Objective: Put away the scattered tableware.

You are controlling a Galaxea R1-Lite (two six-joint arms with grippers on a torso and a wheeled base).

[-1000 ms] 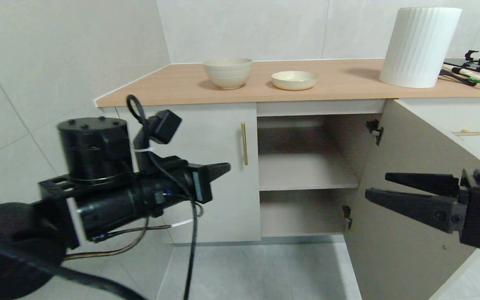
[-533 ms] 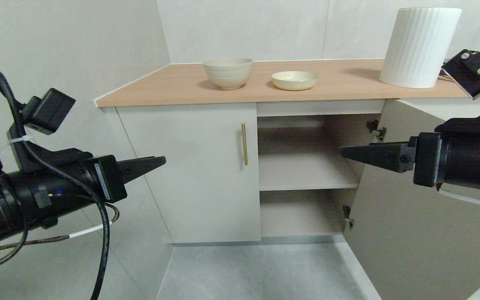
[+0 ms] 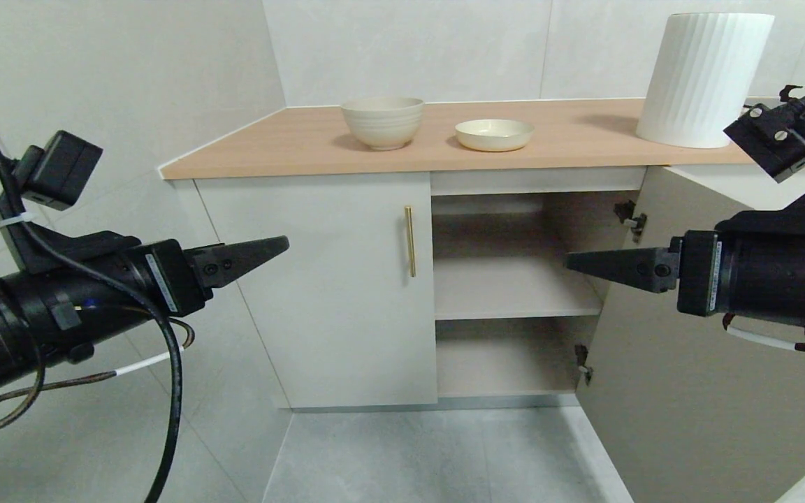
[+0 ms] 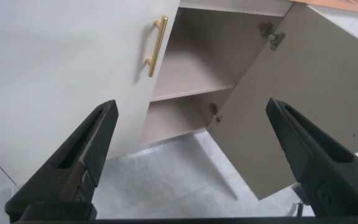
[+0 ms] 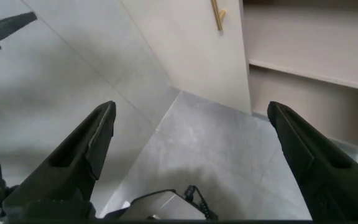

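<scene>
While left gripper [image 4: 191,106] and right gripper [image 5: 191,107] gape wide, empty, the bowl [image 3: 382,122] above their fingers looks rigid, slick, breakable: pinch its rim

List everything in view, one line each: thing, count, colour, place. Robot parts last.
bowl: 1, beige, on the countertop, left of the dish
dish: 1, cream, shallow, on the countertop
ribbed container: 1, white, upright at the countertop's right end
countertop: 1, light wood, over the cabinet
shut door: 1, pale grey, cabinet's left half
handle: 1, gold, on the shut door
open door: 1, swung out on the right
shelf: 1, pale, inside the open compartment
left tool: 1, black, open, left of the cabinet
right tool: 1, black, open, before the open compartment
</scene>
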